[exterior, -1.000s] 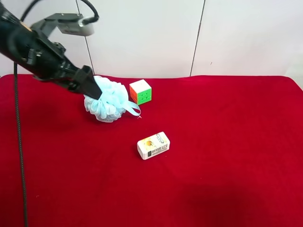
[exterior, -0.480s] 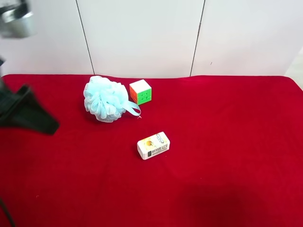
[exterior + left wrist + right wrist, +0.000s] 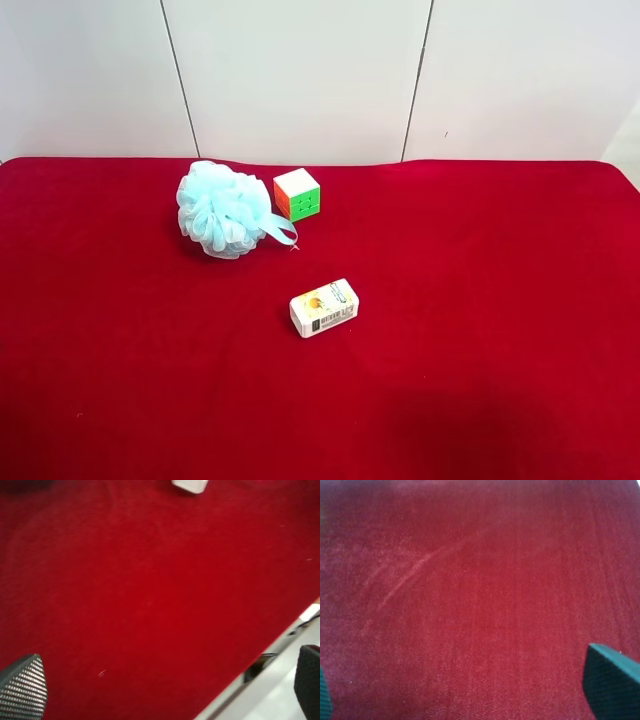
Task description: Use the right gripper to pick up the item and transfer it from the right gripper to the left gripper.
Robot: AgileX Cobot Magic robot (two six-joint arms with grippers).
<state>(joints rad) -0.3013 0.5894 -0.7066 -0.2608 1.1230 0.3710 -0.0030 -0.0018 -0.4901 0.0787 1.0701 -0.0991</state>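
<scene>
The light blue mesh pouf (image 3: 225,208) lies on the red cloth at the back left of the exterior high view, its ribbon loop (image 3: 280,231) trailing toward the cube. No arm shows in that view. In the right wrist view my right gripper (image 3: 470,692) is open and empty over bare red cloth, with only its fingertips (image 3: 612,685) in view. In the left wrist view my left gripper (image 3: 165,685) is open and empty, with one fingertip (image 3: 22,687) at each side. The pouf shows in neither wrist view.
A multicoloured puzzle cube (image 3: 297,193) stands just beside the pouf. A small white printed box (image 3: 324,307) lies mid-table; a white corner (image 3: 190,485) shows in the left wrist view. The table's edge (image 3: 270,650) runs under my left gripper.
The arm at the exterior high view's left was at the pouf, then drew back to the left and out of the frame. The pouf stays on the cloth.
</scene>
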